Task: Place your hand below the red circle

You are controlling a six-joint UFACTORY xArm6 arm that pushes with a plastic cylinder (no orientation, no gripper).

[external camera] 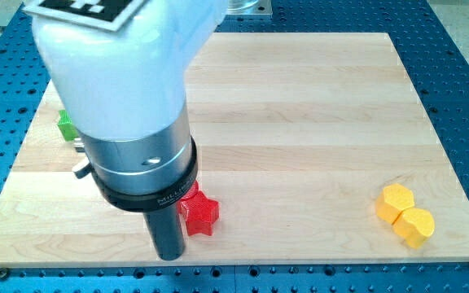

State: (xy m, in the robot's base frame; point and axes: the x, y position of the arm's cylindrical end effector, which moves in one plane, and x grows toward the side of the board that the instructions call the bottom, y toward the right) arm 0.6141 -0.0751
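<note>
My rod comes down at the view's lower left, and my tip (169,255) rests on the wooden board (300,122) near its bottom edge. A red star block (199,212) sits just right of and slightly above the tip, close to touching the rod. Part of a red circle shows behind the rod; the arm's white and grey body hides much of the board's left part. A green block (66,126) peeks out at the left edge of the arm.
Two yellow blocks lie together at the view's lower right, a hexagon (396,201) and a second one (415,225) next to it. Blue perforated table surface (462,81) surrounds the board.
</note>
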